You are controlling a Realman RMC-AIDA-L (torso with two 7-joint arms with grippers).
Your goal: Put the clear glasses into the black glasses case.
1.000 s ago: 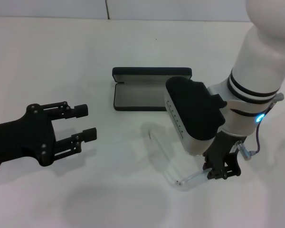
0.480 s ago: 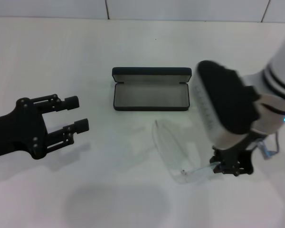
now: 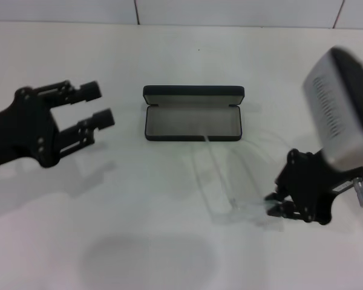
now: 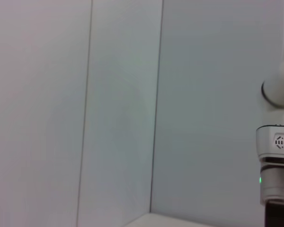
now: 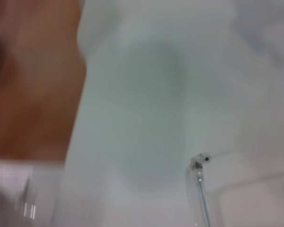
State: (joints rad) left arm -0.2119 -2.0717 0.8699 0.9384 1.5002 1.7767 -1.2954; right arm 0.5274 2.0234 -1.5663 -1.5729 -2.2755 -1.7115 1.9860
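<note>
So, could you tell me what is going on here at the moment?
The right gripper is shut on the front of the clear glasses, holding them just in front of the black glasses case, which lies open on the white table. The glasses are not yet inside. The left gripper hovers open to the case's left.

My right gripper (image 3: 277,205) is matt black beside the clear glossy plastic glasses (image 3: 230,175), beyond them the matt black case (image 3: 192,113) with dull grey lining.
</note>
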